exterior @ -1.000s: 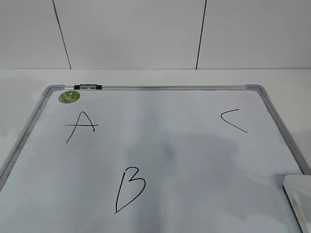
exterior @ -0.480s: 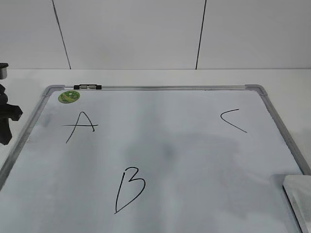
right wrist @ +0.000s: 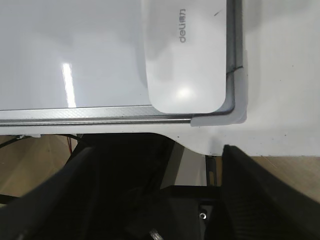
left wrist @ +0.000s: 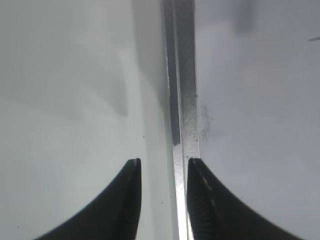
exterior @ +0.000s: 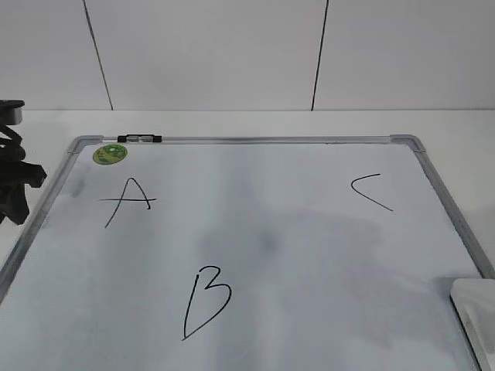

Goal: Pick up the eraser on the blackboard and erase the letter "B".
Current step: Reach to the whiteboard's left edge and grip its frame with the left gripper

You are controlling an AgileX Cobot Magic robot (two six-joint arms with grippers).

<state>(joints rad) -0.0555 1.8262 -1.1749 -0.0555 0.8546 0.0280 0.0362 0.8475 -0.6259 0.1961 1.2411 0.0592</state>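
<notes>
Eraser not picked up yet, B untouched

The eraser (right wrist: pixel 186 55) sits in the board's (exterior: pixel 309 255) near right corner; right gripper (right wrist: pixel 155 165) is wide apart and empty, left gripper (left wrist: pixel 162 200) slightly apart over the frame. I'd move forward over the eraser, drop down, pinch its long sides, then sweep to the B (exterior: pixel 207 300).

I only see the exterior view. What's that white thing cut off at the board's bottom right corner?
Observer: The right wrist view shows more of it. It is the eraser, a white rounded block with a grey logo, lying in a corner of the blackboard beside the frame.
Visitor: Is a robot hand holding it?
Observer: No. The right gripper has its fingers spread wide, short of the eraser and empty.
Visitor: And the dark shape at the left edge?
Observer: That is the left gripper. Its wrist view shows the fingers slightly apart above the blackboard's frame rail, holding nothing.
</notes>
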